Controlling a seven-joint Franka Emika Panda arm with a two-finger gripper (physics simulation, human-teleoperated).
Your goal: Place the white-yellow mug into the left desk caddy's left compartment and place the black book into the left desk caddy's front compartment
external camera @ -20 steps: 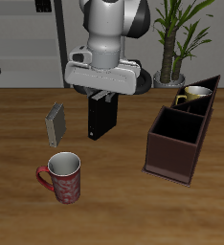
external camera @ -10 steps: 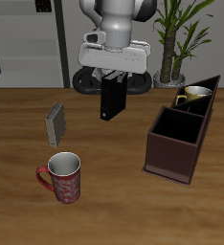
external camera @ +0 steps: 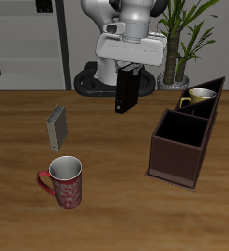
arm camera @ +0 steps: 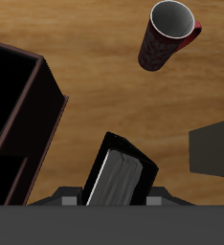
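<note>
The left desk caddy [external camera: 185,142], with the white-yellow mug [external camera: 199,97] already seated inside, lies ahead of and below the claw [external camera: 129,67], closed on the airborne black book [external camera: 126,92], which could be snagged on a slanted wall if lowered tilted.

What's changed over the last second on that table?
The claw, shut on the black book, has carried it higher and across toward the caddy; the book hangs clear of the table. The yellow mug in the caddy, the red mug and the grey book have not moved.
</note>
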